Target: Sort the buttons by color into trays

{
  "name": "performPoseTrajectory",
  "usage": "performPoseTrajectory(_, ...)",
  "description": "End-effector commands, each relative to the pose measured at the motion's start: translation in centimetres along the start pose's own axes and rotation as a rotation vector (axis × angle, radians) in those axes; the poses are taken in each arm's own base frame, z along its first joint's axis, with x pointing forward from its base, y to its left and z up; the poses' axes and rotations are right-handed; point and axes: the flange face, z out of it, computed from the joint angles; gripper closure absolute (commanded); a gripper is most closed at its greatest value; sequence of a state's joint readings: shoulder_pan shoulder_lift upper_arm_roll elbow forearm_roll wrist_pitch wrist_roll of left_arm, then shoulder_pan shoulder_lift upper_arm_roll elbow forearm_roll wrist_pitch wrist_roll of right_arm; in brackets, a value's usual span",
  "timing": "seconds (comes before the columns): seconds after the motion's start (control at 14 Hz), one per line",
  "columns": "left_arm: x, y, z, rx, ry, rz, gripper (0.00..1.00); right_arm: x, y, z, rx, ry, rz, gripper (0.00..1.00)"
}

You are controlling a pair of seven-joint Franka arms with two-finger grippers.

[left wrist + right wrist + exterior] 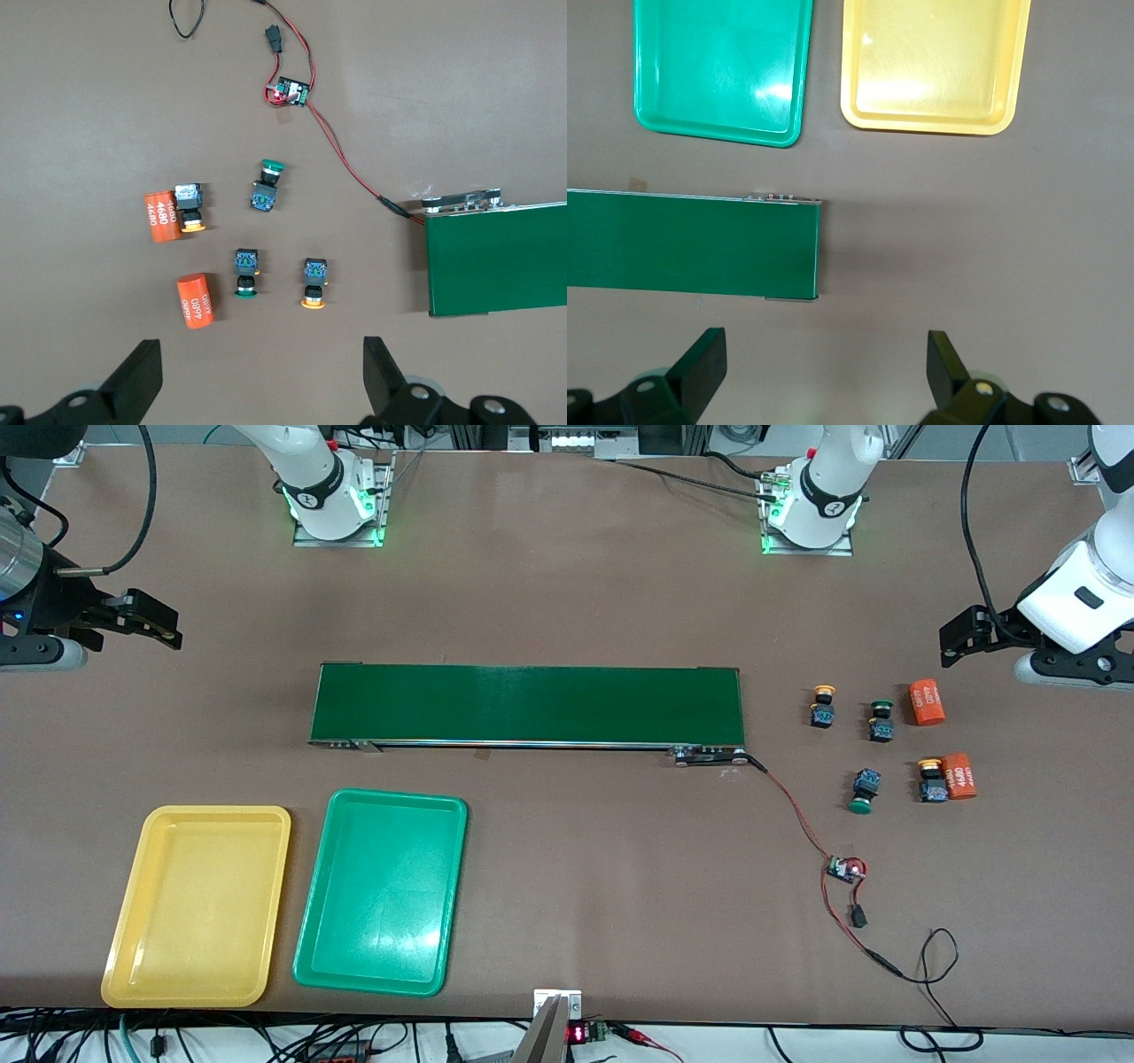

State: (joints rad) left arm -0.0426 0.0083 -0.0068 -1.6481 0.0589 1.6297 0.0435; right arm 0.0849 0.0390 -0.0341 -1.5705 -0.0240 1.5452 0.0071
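Both grippers, left gripper (pixel 950 640) & right gripper (pixel 164 624), hang w/ jaws wide, nothing held; orange numbered cylinders (pixel 958 775) crowd small yellow- and green-capped push-button switches (pixel 867 789) near table's left-arm end, risking a wrong grab.

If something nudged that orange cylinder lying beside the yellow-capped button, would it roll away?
Probably. The orange cylinder lies on its round side, so a sideways nudge would likely roll it. The yellow-capped button beside it might block it that way. It looks rigid, not floppy.
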Motion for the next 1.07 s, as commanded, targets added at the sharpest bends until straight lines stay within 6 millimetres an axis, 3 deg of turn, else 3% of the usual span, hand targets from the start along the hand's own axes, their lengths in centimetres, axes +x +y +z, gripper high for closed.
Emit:
performPoseTrajectory(0.0,-0.6,-0.5,-0.9,0.005,-0.015,-0.017,0.0,-0.6,0.0,-0.5,-0.001,0.011,0.013,0.0)
performPoseTrajectory(0.14,-1.3,-0.4,-0.3,0.001,-0.098,-0.016,0.0,-0.5,0.0,-0.5,-0.001,0.012,0.013,0.0)
performPoseTrajectory(0.5,0.2,-0.4,1.9,0.004,-0.147,-0.002,0.0,-0.5,-0.1,-0.5,-0.001,0.012,0.013,0.0)
performPoseTrajectory(0.64,0.7,-1.2,4.5,0.003,-0.197,-0.009,0.0,-0.5,0.0,-0.4,0.0,0.009,0.015,0.0)
performPoseTrajectory(0.79,2.3,-3.3,7.7,-0.002,-0.216,-0.037,0.0,-0.5,0.0,-0.5,0.0,0.012,0.015,0.0)
performPoseTrajectory(0.86,3.2,-3.4,8.4,0.003,-0.183,-0.029,0.0,-0.5,0.0,-0.5,0.0,0.012,0.015,0.0)
performPoseTrajectory(1.0,5.3,-3.4,12.1,0.005,-0.148,0.003,0.0,-0.5,0.0,-0.5,0.0,0.012,0.015,0.0)
